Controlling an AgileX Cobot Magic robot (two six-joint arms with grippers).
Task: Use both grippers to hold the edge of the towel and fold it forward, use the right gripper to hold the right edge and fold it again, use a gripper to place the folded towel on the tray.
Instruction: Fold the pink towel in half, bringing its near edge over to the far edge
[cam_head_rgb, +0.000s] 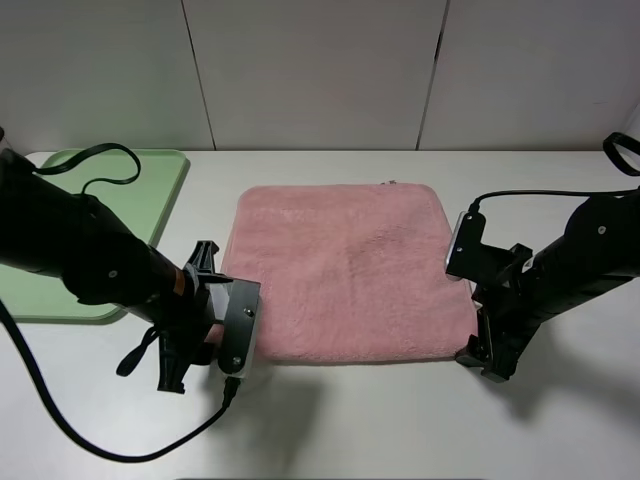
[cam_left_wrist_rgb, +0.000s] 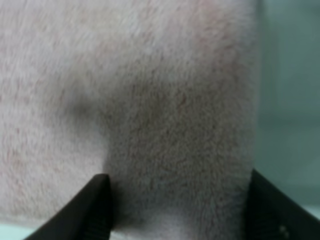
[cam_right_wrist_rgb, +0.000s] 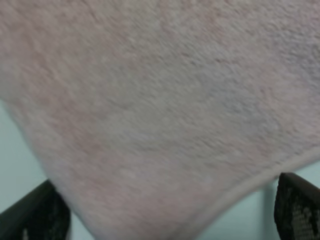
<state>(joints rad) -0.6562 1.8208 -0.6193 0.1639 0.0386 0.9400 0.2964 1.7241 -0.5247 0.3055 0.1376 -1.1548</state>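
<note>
Pink towel (cam_head_rgb: 345, 270) flat on bench (cam_head_rgb: 400, 430), near tray (cam_head_rgb: 160, 200). Fingers of right gripper (cam_head_rgb: 478, 352) spread, straddling a near corner; those of left gripper (cam_head_rgb: 215, 342) straddle the other, but they are not yet clamped. Unequal closure may drop one corner, skewing the fold.

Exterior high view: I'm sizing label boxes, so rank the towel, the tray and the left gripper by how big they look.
1. towel, clearly largest.
2. tray, visible part only; the left arm hides much of it.
3. left gripper, not far behind the tray, and it sits nearer the camera, so that gap is unsure.
</note>
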